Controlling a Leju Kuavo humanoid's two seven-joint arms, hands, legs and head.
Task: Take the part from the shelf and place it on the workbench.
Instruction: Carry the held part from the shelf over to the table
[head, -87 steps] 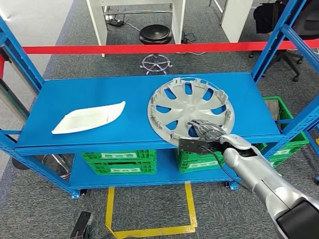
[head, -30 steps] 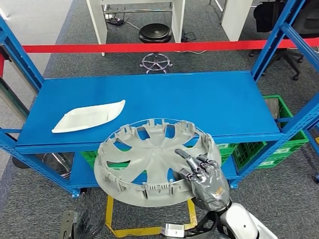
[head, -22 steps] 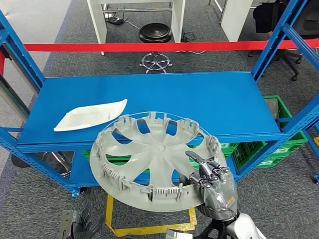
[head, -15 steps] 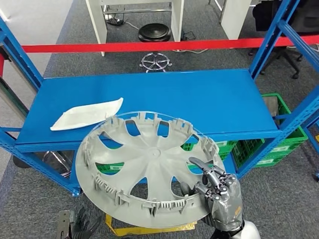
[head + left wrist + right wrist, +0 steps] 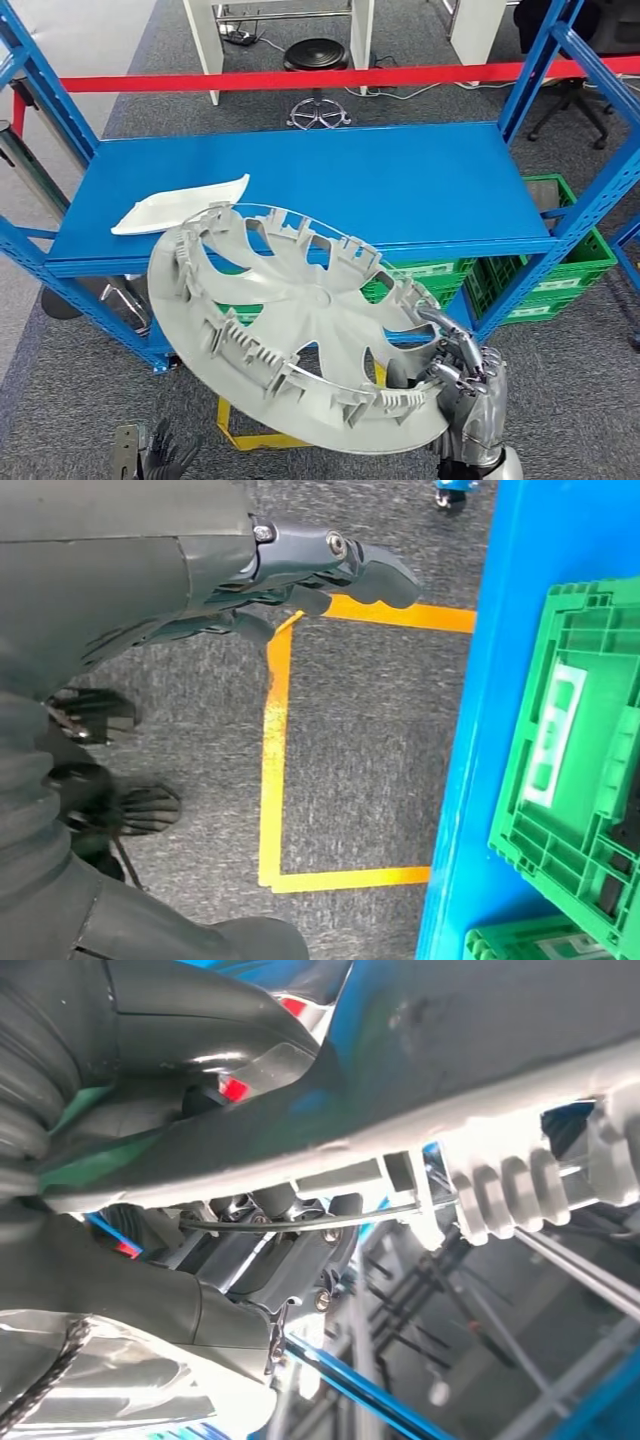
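right hand point(image 5: 472, 395) grips hubcap point(image 5: 287, 320) rim (tilted, off shelf point(image 5: 423, 190)).

Hubcap point(image 5: 302, 330) off shelf point(image 5: 423, 190), nearer, in right hand point(image 5: 472, 395).

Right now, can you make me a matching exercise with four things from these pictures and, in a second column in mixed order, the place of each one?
Things:
1. wheel cover
2. white part
3. green crates
4. black stool

Places:
A. lower shelf level
B. beyond the red tape
C. held by the right hand
D. lying on the blue shelf top

Pairs: 1-C, 2-D, 3-A, 4-B
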